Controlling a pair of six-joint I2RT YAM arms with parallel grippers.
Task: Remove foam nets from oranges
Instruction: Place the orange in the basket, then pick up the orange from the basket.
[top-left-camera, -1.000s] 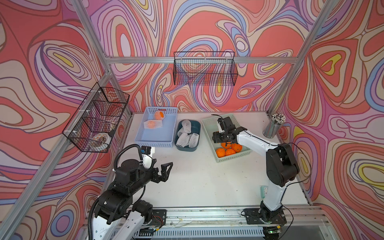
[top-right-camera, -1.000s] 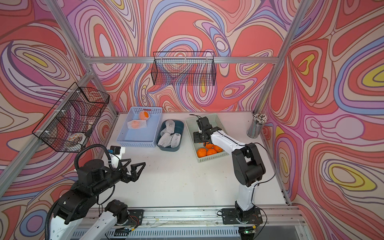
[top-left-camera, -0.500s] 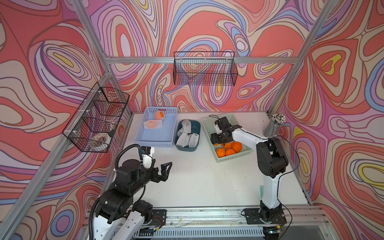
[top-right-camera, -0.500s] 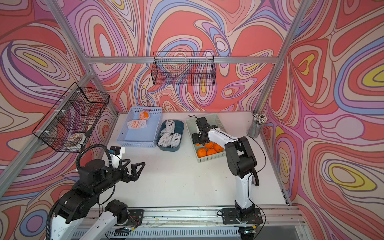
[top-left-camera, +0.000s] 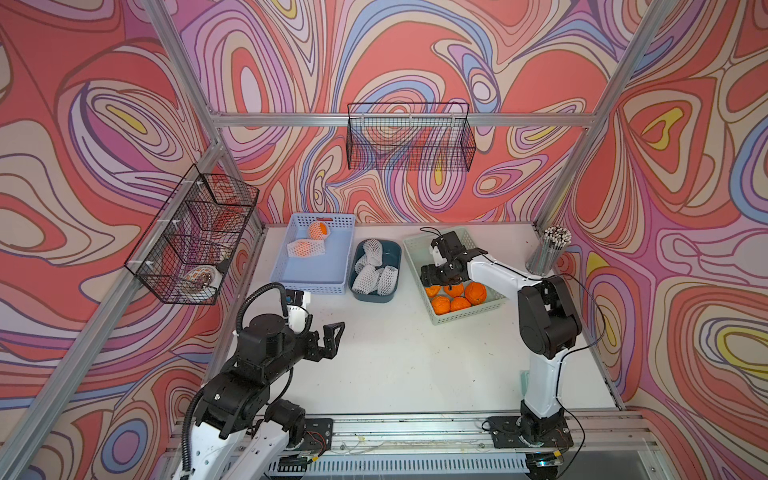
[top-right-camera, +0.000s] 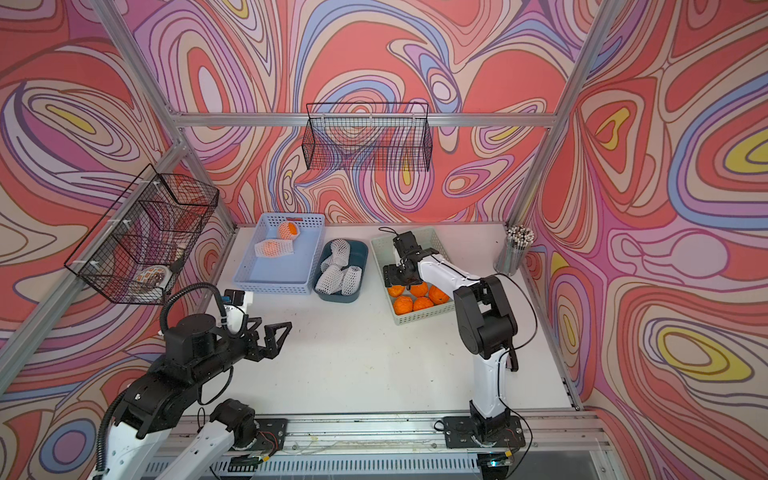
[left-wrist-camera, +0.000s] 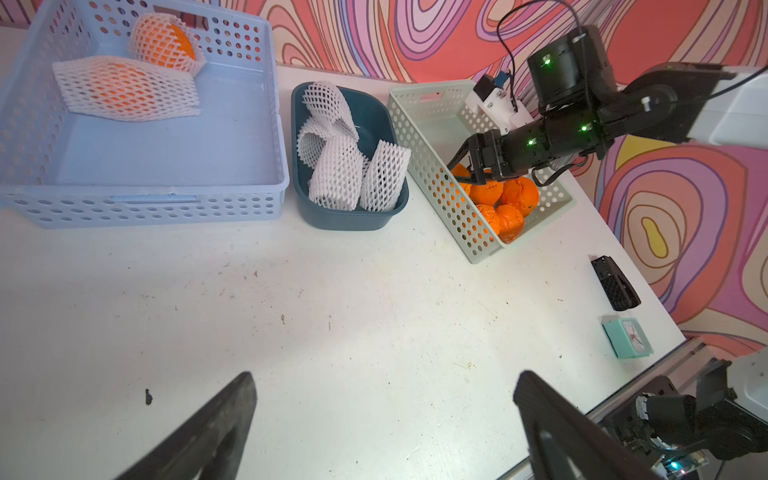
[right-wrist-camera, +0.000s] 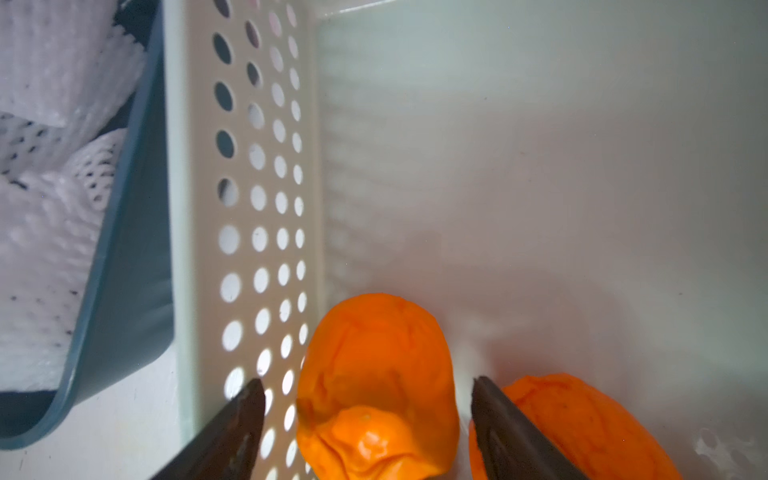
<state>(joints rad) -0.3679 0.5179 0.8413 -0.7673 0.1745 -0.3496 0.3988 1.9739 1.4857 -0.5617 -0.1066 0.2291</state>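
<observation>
The space is enclosed by walls (top-left-camera: 415, 50) printed with swirling red, pink, purple and yellow patterns. A scuffed white tabletop (top-left-camera: 395, 357) is bordered by an aluminium frame (top-left-camera: 291, 120), from which a back wire basket (top-left-camera: 409, 137) and a side wire basket (top-left-camera: 191, 245) are hung.

both top views high up front, whole worktop (top-left-camera: 395, 365) shared, left wrist low across it, right wrist jammed inside the basket (right-wrist-camera: 249, 166)

Clock centred on the white table (top-left-camera: 395, 353), 12 at the back wall. I read it open at centre and toward 6 o'clock. Low travel is blocked at 11 by the blue basket (top-left-camera: 307, 286), 12 by the dark tub (top-left-camera: 372, 297), 1 by the green basket (top-left-camera: 461, 314), its near half packed with oranges (top-left-camera: 441, 305). The right arm (top-left-camera: 544, 316) stands at 4.
</observation>
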